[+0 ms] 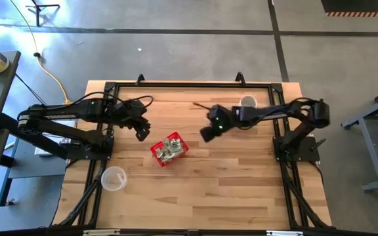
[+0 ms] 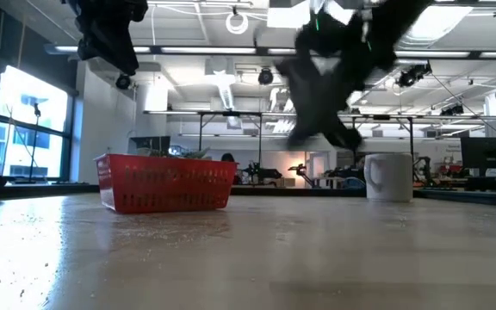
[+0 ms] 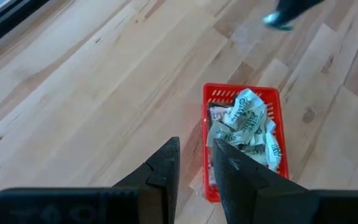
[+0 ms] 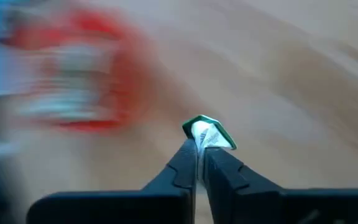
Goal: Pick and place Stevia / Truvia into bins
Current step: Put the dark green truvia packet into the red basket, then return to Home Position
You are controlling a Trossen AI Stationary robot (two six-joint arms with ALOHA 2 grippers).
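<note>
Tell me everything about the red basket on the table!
The small red rectangular plastic mesh basket has low slotted sides and stands flat on the wooden table, turned at an angle near the middle. It is heaped with crumpled pale green and white paper sachets. Neither claw touches it.

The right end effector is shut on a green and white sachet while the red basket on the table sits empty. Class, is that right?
Not quite. The right end effector is indeed shut on a green and white sachet, but the red basket is not empty: the left wrist view shows it piled with sachets.
</note>
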